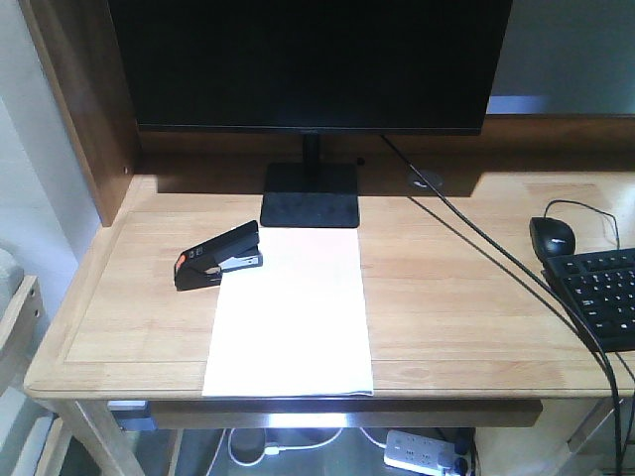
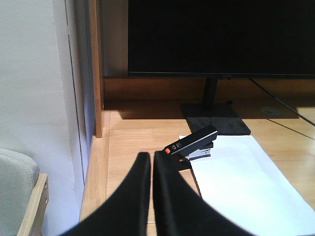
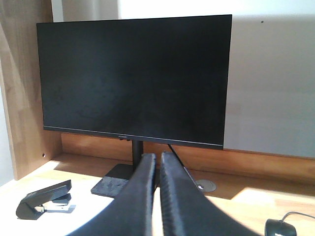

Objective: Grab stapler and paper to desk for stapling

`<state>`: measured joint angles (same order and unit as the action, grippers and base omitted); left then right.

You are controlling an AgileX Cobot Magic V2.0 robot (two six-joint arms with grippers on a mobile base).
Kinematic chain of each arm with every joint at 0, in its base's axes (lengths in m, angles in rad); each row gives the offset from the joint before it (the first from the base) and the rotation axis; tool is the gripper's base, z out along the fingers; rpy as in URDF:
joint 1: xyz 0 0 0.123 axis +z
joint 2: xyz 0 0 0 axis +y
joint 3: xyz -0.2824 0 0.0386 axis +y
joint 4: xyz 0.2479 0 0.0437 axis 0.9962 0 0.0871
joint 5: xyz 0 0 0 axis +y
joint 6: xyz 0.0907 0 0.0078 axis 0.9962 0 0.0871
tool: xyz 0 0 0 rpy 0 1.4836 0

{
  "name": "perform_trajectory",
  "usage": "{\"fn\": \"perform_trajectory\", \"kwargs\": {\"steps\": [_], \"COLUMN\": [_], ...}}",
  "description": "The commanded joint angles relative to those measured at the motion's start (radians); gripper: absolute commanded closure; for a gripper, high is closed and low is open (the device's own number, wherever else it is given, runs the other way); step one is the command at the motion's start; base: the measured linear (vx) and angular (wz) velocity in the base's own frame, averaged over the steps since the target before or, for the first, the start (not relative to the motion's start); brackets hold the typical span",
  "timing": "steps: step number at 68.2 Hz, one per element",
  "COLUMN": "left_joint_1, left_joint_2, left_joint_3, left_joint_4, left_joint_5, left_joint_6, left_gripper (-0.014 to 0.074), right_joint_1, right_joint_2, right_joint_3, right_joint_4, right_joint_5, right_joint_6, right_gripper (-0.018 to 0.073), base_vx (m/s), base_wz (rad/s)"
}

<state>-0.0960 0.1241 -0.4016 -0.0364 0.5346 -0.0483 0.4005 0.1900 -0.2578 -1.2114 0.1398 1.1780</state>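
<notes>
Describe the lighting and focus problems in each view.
Front view: the paper is overexposed to a featureless white, and the monitor is pure black. Left wrist view: the shut left gripper is a blurred silhouette, while the stapler stays fairly sharp. Right wrist view: the shut right gripper is blurred, and the desk is sun-washed.

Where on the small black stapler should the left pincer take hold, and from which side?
Grip the small black stapler across its narrow body near mid-length, coming straight down from above. It lies diagonally at the white paper sheet's upper-left corner, orange end toward the desk's left rim, so turn the jaws square to that diagonal. The left pincer, shown shut, would need opening first.
</notes>
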Motion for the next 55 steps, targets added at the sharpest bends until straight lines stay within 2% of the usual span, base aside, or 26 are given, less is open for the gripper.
{"fn": "perform_trajectory", "kwargs": {"steps": [1, 23, 32, 40, 55], "left_joint_1": [-0.004, -0.003, -0.003, 0.008, 0.043], "left_joint_2": [0.009, 0.009, 0.006, -0.009, -0.159], "left_joint_3": [-0.023, -0.023, 0.029, 0.129, 0.352], "left_joint_4": [-0.009, -0.009, -0.009, 0.015, 0.054], "left_joint_5": [-0.075, -0.075, -0.110, -0.246, -0.468], "left_joint_6": [-0.001, -0.001, -0.001, -0.001, -0.001], "left_gripper": [0.0603, 0.0603, 0.0603, 0.0603, 0.0603], "right_joint_1": [-0.003, -0.003, -0.003, -0.003, -0.003], "right_joint_2": [0.009, 0.009, 0.009, 0.009, 0.009], "right_joint_3": [-0.027, -0.027, -0.027, -0.027, -0.027], "right_joint_4": [-0.022, -0.022, -0.022, -0.022, -0.022], "right_joint_5": [-0.019, -0.020, -0.020, -0.020, -0.020], "right_joint_6": [-0.003, -0.002, -0.002, -0.002, -0.002], "right_gripper": [0.0569, 0.0569, 0.0569, 0.0569, 0.0569], "base_vx": [0.00, 0.00, 0.00, 0.00, 0.00], "base_wz": [0.00, 0.00, 0.00, 0.00, 0.00]}}
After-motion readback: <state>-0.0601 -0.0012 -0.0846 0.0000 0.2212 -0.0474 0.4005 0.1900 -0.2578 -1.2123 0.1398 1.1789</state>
